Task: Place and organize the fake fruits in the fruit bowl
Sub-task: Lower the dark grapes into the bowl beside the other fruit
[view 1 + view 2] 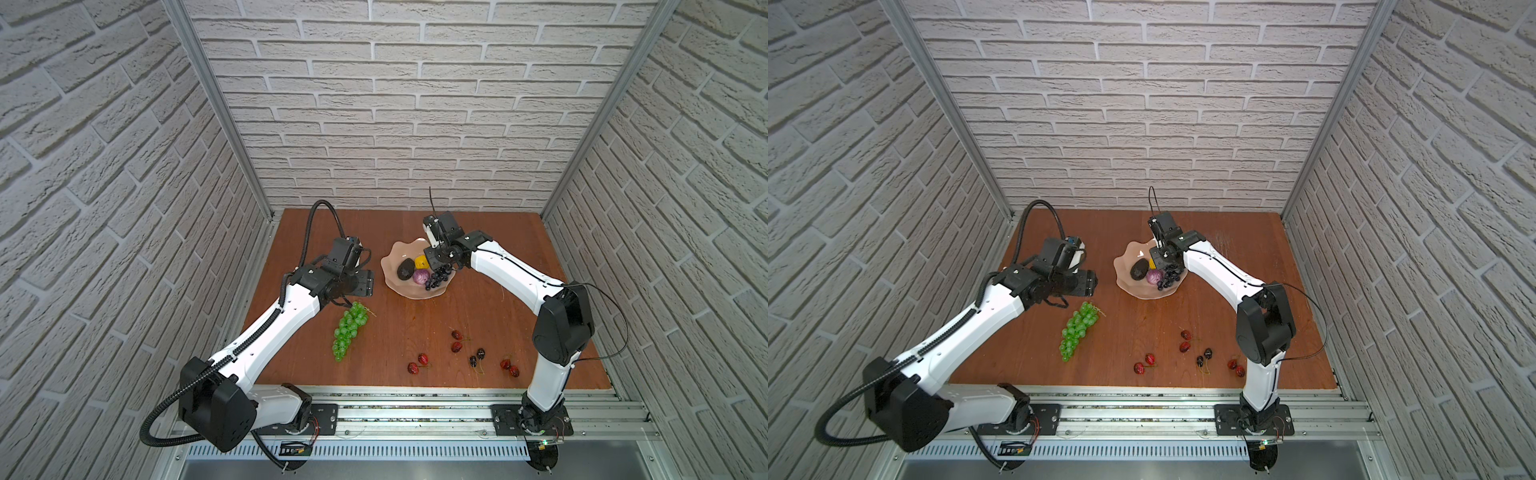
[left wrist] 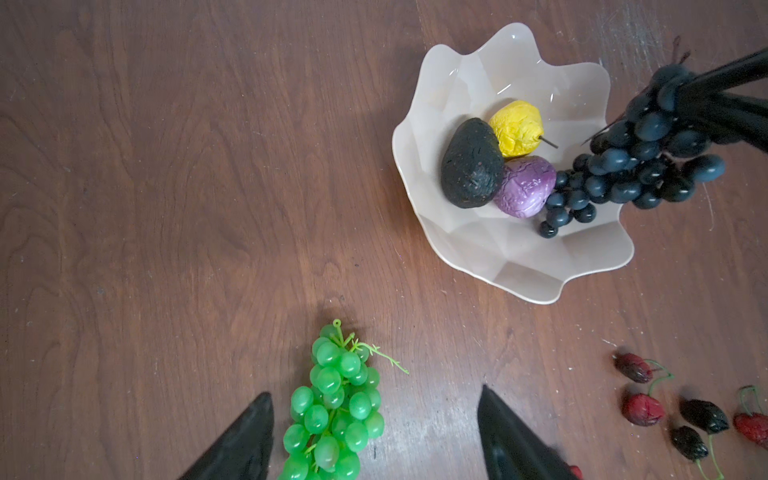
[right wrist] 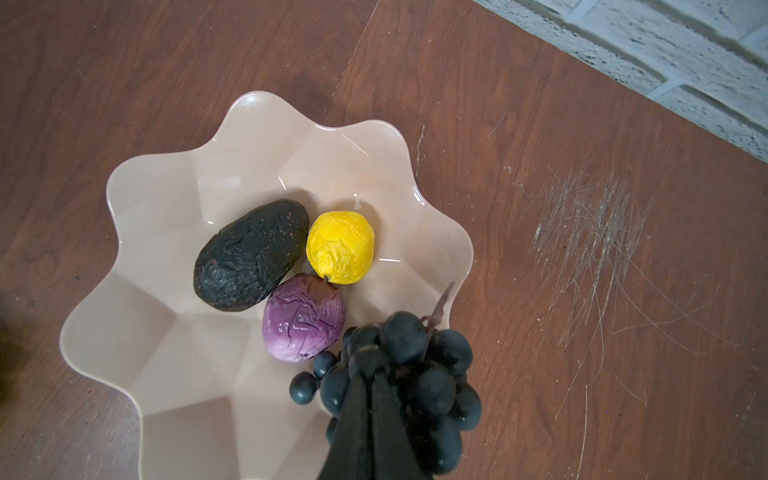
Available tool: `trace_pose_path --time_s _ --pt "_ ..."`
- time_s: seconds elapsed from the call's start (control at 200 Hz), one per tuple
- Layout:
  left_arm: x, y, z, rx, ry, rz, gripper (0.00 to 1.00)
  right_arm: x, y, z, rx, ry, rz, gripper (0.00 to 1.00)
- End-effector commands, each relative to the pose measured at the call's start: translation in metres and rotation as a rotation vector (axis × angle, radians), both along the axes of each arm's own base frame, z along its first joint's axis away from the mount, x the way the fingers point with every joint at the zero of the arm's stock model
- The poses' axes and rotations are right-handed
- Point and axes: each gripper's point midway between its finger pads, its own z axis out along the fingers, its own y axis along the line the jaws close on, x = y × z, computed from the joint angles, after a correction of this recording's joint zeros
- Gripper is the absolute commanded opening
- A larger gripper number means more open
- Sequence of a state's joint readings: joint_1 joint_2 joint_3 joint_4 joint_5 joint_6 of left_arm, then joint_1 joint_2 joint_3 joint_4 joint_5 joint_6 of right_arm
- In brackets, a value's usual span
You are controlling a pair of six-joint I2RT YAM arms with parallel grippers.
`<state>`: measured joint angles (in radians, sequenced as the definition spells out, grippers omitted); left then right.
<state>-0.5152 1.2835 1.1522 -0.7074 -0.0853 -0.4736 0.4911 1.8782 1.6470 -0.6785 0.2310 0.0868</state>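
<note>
1. In both top views the pink bowl [image 1: 400, 254] sat on the wooden table [image 1: 415, 324]. The avocado [image 1: 406, 269], yellow fruit [image 1: 421, 261] and purple fruit [image 1: 420, 276] lay inside it, pressed together.
2. Only those views showed the arms whole. The left arm [image 1: 274, 328] stretched long and low toward the bowl's left side. The right arm [image 1: 511, 270] rose to a high elbow, then sloped down to the bowl's right rim with its wrist bent over it.
3. The left wrist view alone showed the right claw [image 2: 690, 93] from the side, clenched on the top of the dark grapes [image 2: 640, 166]. The bunch hung across the bowl's rim, its loose tip down inside beside the purple fruit (whether it touched the bowl's floor was unclear).
4. That same view showed the left claw [image 2: 376, 392] spread wide and holding nothing. The green grapes [image 2: 332, 407] showed between its fingers, lying on the table in front and to the left of the bowl.
5. The cherries [image 2: 642, 409], red and dark, lay scattered on the table in front of the bowl and well apart from it. They and the green grapes fell outside the right wrist view.
6. The right wrist view looked down the pinched claw into the bowl. It also showed pale scratches [image 3: 590, 241] on the wood beside the bowl and a strip of brick wall [image 3: 665, 54] beyond it.
</note>
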Motion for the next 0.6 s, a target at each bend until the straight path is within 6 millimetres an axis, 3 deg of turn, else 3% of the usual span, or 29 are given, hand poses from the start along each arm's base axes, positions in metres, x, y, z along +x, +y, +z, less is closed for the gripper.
trace_pose_path --time_s 0.0,0.28,0.295,0.32,0.595 --pt "0.004 0.001 0.005 -0.002 -0.002 0.017 0.77 0.018 0.004 0.009 0.011 -0.055 0.012 0.06" --pt "0.007 -0.007 -0.003 -0.024 0.034 0.011 0.77 0.032 0.011 -0.002 0.026 -0.037 0.024 0.06" --pt "0.007 -0.007 -0.004 -0.024 0.037 0.011 0.77 0.033 0.011 -0.015 0.013 -0.014 0.025 0.06" --pt "0.007 -0.008 -0.006 -0.024 0.041 0.008 0.77 0.035 0.011 -0.018 0.008 -0.009 0.024 0.06" --pt "0.007 -0.009 -0.009 -0.012 0.062 0.001 0.77 0.048 0.010 -0.030 -0.020 0.000 0.016 0.06"
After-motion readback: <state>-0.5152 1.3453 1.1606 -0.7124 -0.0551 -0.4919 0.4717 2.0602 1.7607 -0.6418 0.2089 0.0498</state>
